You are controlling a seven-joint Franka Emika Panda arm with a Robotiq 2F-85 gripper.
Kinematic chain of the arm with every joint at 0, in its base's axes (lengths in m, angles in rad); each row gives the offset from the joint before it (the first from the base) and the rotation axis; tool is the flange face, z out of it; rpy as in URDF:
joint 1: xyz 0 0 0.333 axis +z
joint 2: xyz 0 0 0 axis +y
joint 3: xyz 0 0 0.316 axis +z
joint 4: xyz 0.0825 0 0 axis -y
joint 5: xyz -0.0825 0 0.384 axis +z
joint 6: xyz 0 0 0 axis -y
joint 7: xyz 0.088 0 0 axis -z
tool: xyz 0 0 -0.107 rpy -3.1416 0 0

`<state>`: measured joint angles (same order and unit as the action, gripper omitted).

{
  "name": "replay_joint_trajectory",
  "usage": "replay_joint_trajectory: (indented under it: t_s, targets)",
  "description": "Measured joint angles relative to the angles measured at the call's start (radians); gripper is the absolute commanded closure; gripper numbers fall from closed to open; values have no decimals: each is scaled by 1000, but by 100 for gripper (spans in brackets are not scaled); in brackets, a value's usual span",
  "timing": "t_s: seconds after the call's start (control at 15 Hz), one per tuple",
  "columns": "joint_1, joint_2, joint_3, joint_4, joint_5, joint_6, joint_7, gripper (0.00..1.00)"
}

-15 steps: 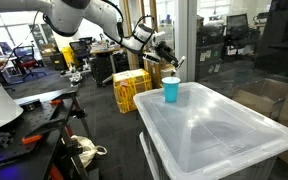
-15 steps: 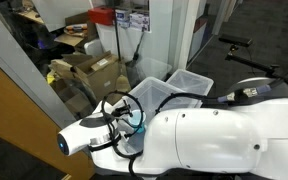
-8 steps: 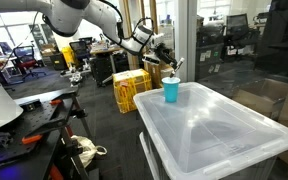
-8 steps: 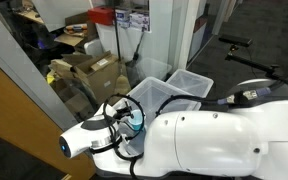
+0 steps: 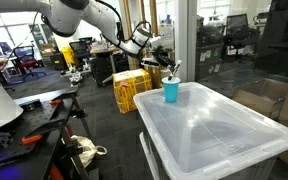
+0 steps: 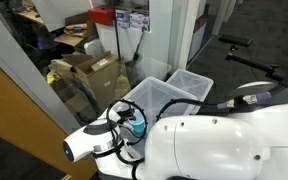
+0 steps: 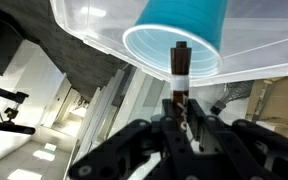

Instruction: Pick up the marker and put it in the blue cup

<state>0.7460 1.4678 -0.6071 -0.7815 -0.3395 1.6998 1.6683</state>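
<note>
The blue cup (image 5: pixel 171 90) stands on a corner of a clear plastic bin lid (image 5: pixel 209 125). In the wrist view the blue cup (image 7: pixel 199 20) shows its open rim toward the camera, and the picture looks upside down. My gripper (image 7: pixel 180 128) is shut on the marker (image 7: pixel 180 75), a dark stick with a pale grey middle. The marker's free end reaches into the circle of the cup's rim. In an exterior view my gripper (image 5: pixel 168 60) hovers just above the cup. In an exterior view the robot's white body hides part of the scene, and most of the cup (image 6: pixel 136 122) shows.
A yellow crate (image 5: pixel 131 88) stands on the floor behind the bin. Office chairs and desks fill the left background. A glass partition (image 5: pixel 224 45) runs behind the bin. Cardboard boxes (image 6: pixel 84 72) and stacked clear bins (image 6: pixel 169 90) stand beyond the robot.
My gripper has shifted slightly toward the cup with the marker in it. The cup and the bin have not moved.
</note>
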Motion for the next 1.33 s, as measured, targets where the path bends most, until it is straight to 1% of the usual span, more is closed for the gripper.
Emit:
replay_joint_trajectory:
  t_s: [0.07, 0.13, 0.2, 0.33, 0.53, 0.73, 0.8, 0.87, 1.13, 1.33]
  targets:
    - [2, 0, 0, -3, 0, -5, 17, 95]
    - [3, 0, 0, -5, 0, -11, 31, 78]
    - [4, 0, -1, -7, 0, -18, 49, 55]
    - [6, 0, -1, -10, 0, -29, 70, 51]
    - [8, -1, -5, -14, 0, -37, 100, 30]
    - [8, -3, -8, -16, 0, -39, 114, 6]
    - [8, -4, -9, -16, 0, -39, 124, 1]
    - [9, -5, -11, -16, 0, -40, 129, 0]
    - [14, -21, -17, -29, 0, -42, 176, 0]
    - [27, -50, -17, -62, 0, -42, 222, 0]
